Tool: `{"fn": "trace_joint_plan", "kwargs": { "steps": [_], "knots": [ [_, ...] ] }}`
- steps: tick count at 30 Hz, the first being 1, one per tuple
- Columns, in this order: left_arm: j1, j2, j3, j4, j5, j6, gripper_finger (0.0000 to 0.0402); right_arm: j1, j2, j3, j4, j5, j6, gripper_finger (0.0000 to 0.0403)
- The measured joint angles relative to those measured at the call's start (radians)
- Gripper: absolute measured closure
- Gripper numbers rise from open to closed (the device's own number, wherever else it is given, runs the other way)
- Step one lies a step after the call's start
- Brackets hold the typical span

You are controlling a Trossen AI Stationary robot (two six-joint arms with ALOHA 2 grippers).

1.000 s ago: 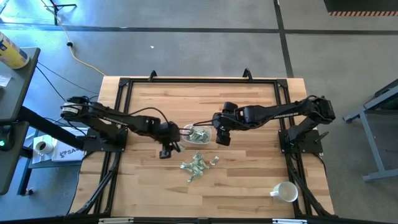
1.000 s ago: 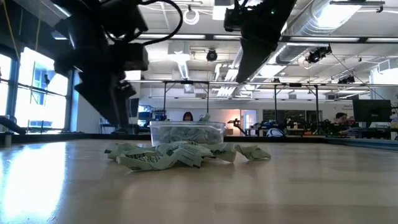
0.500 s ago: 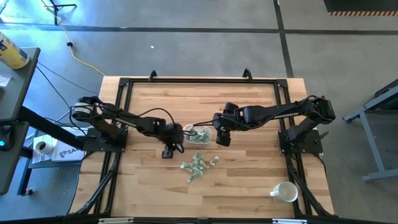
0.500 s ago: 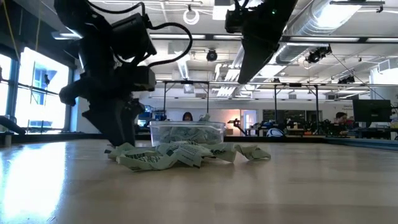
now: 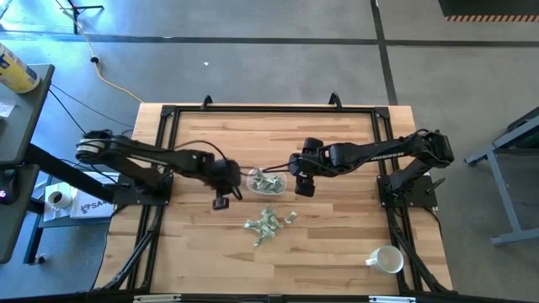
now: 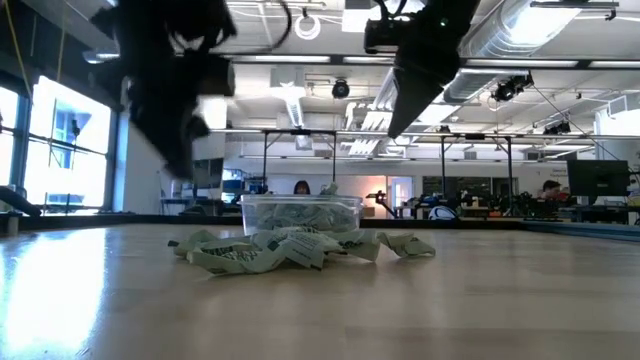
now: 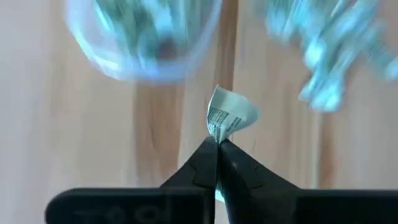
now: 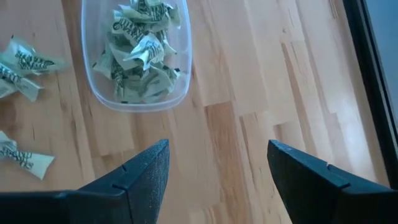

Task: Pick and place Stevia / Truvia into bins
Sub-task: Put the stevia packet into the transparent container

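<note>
The left pincer (image 7: 217,144) is closed on one crumpled packet (image 7: 228,116), pinched at the fingertips and raised off the desk (image 5: 337,244); in the high view this pincer (image 5: 237,180) sits just beside the left side of the bin (image 5: 268,182), near the middle of the desk. The clear bin holds a heap of green and white packets and stands on the wood between the two pincers. The right pincer (image 5: 301,182) hangs just beside the bin's right side, its fingers (image 8: 140,176) spread wide apart with nothing between them; its wrist view looks down on the bin (image 8: 134,56) and the bare planks next to it. A loose pile of packets (image 5: 269,225) lies on the desk toward the front edge from the bin, a short way clear of it. From desk height the pile (image 6: 290,250) spreads in front of the bin (image 6: 300,214), and both arms show raised above the surface. A white mug (image 5: 385,260) stands near the front right corner, well apart from everything else. People show far off in the room behind the desk.
</note>
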Motion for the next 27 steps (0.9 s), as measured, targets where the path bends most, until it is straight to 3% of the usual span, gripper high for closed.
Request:
{"fn": "trace_joint_plan", "kwargs": {
  "steps": [3, 7, 16, 22, 27],
  "knots": [
    [0.015, -0.036, 0.06, 0.087, -0.059, 0.033, 0.0373, -0.009, 0.0, 0.0, 0.002, -0.006, -0.01, 0.0142],
    [0.095, 0.018, 0.078, 0.228, -0.047, 0.06, 0.038, -0.03, 0.0, 0.0, 0.025, -0.032, -0.018, 0.0142],
    [0.184, 0.254, 0.077, 0.416, 0.074, -0.016, 0.0326, -0.038, 0.0, 0.0, 0.076, -0.059, -0.034, 0.0142],
    [0.182, 0.266, 0.077, 0.352, 0.1, -0.122, 0.0314, -0.02, 0.0, 0.0, 0.094, -0.069, -0.035, 0.0142],
    [0.152, 0.14, 0.077, 0.196, 0.088, -0.174, 0.0308, 0.011, 0.0, 0.0, 0.075, -0.136, -0.061, 0.0142]
  ]
}}
